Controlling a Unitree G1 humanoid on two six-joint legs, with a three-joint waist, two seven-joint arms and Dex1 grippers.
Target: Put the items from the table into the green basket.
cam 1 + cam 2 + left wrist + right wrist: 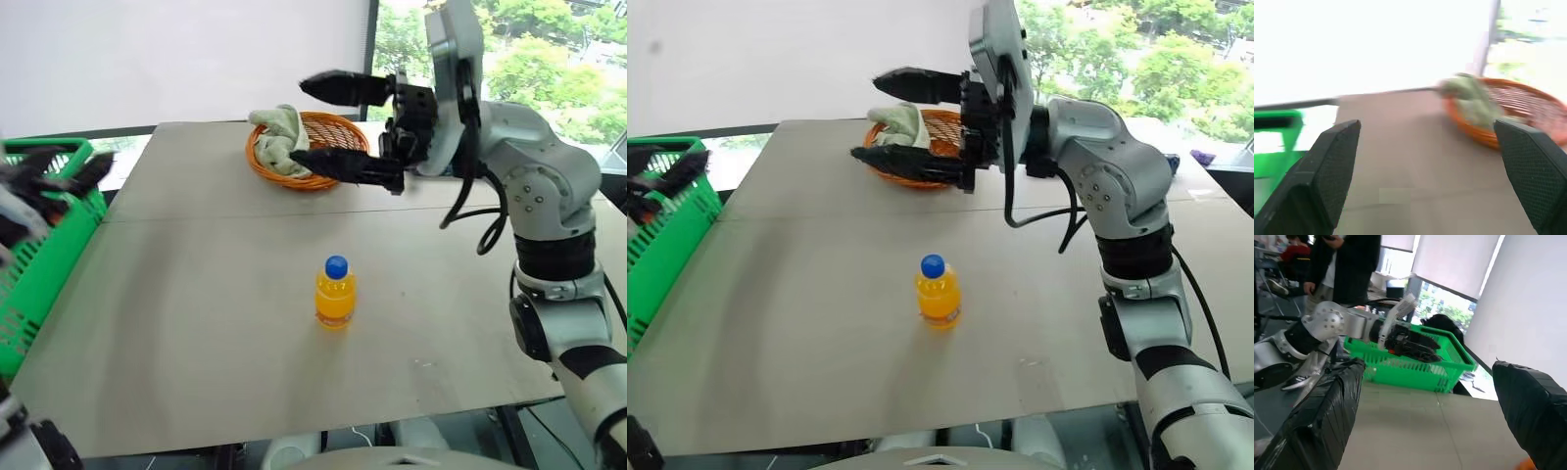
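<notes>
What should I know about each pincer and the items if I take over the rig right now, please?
Left pincer: open, over the green basket, holding nothing.
Right pincer: open and empty, raised above the table in front of the orange wicker basket, which holds a cloth.
Orange drink bottle: upright mid-table, untouched.
Scissors and pink packet: not on the table; the basket's contents cannot be made out.
Left: put the bottle in the green basket.
</notes>
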